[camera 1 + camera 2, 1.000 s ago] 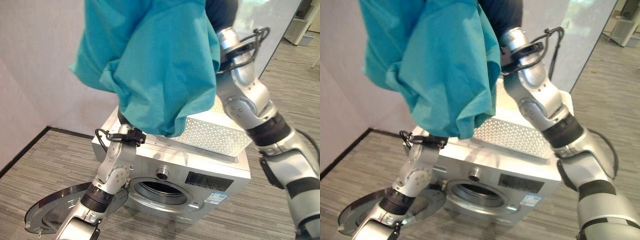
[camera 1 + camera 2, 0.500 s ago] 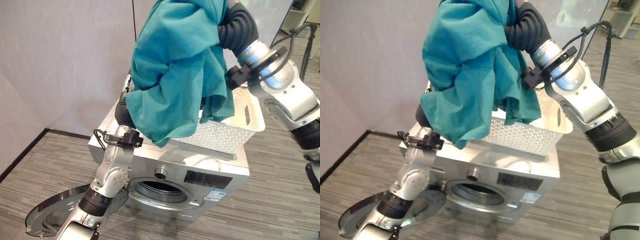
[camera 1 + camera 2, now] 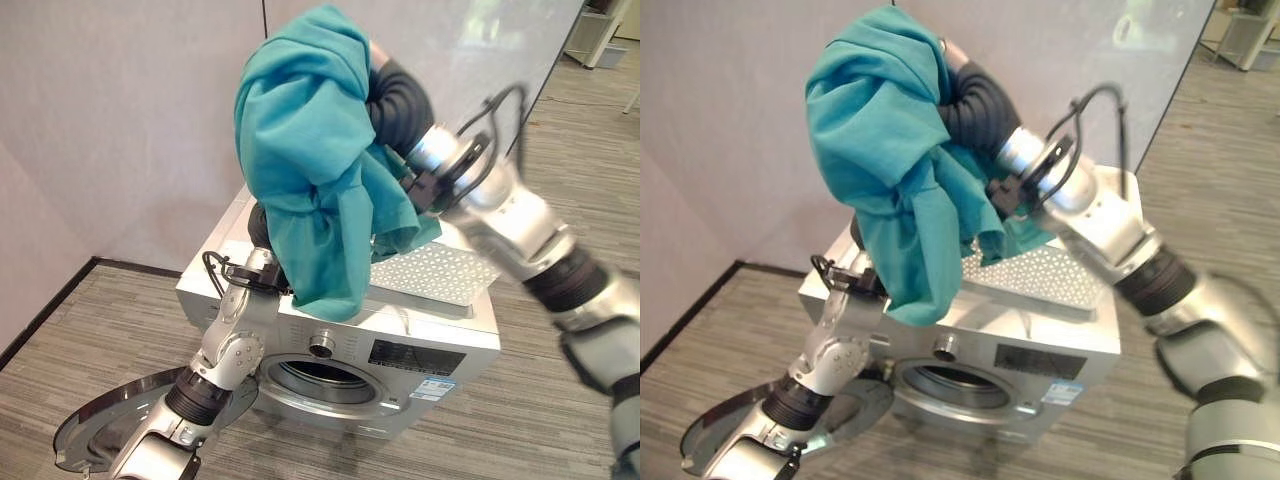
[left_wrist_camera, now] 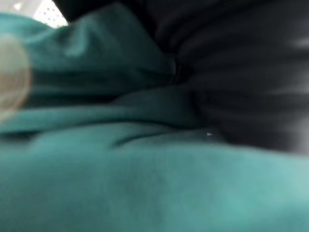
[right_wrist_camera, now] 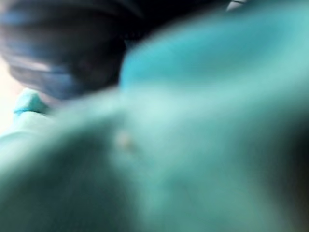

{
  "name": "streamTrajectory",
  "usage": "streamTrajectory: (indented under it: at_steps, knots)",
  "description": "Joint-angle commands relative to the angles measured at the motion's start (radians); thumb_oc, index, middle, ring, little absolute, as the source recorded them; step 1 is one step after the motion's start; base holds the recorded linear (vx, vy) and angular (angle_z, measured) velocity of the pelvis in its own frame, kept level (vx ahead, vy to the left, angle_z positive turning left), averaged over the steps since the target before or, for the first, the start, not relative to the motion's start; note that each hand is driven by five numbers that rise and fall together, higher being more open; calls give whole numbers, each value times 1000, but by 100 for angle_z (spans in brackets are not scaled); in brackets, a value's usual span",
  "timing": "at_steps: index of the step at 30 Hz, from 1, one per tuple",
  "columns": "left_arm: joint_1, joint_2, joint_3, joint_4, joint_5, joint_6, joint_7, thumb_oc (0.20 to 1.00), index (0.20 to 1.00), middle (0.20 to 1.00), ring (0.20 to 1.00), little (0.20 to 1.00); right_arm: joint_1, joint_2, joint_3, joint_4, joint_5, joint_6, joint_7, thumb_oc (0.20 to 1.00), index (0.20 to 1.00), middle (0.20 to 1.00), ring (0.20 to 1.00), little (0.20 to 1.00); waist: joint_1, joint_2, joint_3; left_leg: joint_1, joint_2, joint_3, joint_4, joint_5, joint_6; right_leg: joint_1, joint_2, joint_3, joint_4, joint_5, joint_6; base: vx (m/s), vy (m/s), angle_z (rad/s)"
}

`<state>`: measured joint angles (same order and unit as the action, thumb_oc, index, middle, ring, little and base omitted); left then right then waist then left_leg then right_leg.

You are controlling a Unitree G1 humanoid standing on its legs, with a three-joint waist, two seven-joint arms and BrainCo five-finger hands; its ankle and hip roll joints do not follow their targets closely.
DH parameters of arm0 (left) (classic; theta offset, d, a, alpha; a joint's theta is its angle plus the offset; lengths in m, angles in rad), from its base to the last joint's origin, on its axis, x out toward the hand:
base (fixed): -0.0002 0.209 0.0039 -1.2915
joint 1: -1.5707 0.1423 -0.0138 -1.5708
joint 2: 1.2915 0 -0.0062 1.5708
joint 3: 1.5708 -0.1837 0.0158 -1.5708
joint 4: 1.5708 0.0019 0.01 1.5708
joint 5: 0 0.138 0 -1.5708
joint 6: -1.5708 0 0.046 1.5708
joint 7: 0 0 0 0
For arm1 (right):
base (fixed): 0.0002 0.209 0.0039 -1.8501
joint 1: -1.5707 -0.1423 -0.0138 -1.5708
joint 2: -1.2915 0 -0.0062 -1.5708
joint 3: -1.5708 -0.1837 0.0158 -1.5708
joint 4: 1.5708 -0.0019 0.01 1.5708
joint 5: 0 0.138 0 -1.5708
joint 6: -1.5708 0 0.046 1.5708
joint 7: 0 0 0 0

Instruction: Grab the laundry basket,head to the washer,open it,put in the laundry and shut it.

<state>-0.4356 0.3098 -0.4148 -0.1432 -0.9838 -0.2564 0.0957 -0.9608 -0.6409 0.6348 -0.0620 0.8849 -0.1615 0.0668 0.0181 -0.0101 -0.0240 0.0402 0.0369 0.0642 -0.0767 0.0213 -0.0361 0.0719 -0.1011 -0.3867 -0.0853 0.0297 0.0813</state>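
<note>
The teal cloth [image 3: 315, 170] now hangs lower, above the washer [image 3: 400, 345], whose door [image 3: 110, 430] lies swung open. It drapes over both hands, hiding their fingers, so I cannot tell their grip; the basket [image 3: 430, 275] sits on the washer's top.

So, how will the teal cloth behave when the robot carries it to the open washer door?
The teal cloth is probably floppy: it hangs in loose folds from the raised right hand. It seems light and may snag on the white basket or the washer.
</note>
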Motion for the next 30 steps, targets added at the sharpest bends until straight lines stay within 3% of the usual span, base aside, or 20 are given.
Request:
streamTrajectory:
  at_steps: [1,7,8,9,10,11,21,24,30]
  knots:
    - [-116,30,-32,31,-20,-12,17,1000,1000,1000,1000,1000,-6,64,-23,-33,111,-13,-41,200,200,200,200,200,18,-74,-54,-50,23,-2,-11,53,-41,67,-54,-2,7,33,44,0,0,0]
    - [-106,28,-26,33,-11,6,29,1000,1000,1000,1000,1000,65,52,20,-131,124,26,-6,200,200,200,200,200,20,-75,-48,-49,22,1,-11,54,-38,65,-55,2,9,32,42,-2,2,-1]
    - [-99,26,-22,29,-15,5,23,768,768,768,768,768,75,42,18,-142,103,28,-7,219,219,219,219,219,19,-74,-47,-49,22,2,-11,54,-38,65,-55,4,8,33,43,0,0,0]
    - [-94,24,-19,26,-14,3,17,332,332,332,332,332,75,37,18,-147,87,28,-6,300,300,300,300,300,18,-75,-46,-48,21,2,-11,53,-37,64,-55,6,9,33,43,0,0,0]
    - [-89,20,-14,25,-14,1,16,200,200,200,200,200,66,25,21,-155,64,28,-1,558,558,558,558,558,18,-75,-45,-49,21,3,-11,53,-37,63,-55,6,9,33,43,0,0,0]
    - [-82,16,-7,24,-14,-4,14,200,200,200,200,200,67,15,14,-158,21,27,-11,1000,1000,1000,1000,1000,18,-76,-44,-48,21,3,-11,53,-36,63,-55,6,10,33,43,0,0,0]
    - [-27,7,30,-6,-5,-19,-1,200,200,200,200,200,69,-23,-75,-187,-62,-9,-26,1000,1000,1000,1000,1000,14,-78,-43,-45,20,7,-11,48,-33,62,-56,11,8,35,45,0,0,0]
    - [0,9,59,-26,-7,-28,-15,200,200,200,200,200,66,-91,-158,-185,-149,-39,-54,1000,1000,1000,1000,1000,9,-79,-46,-44,23,7,-11,46,-33,61,-55,13,7,35,47,0,0,0]
    - [25,15,103,-64,-15,-43,-34,200,200,200,200,200,116,-123,-321,-159,-234,-89,-131,1000,1000,1000,1000,1000,4,-78,-52,-43,23,8,-11,41,-33,61,-54,17,6,34,49,0,0,0]
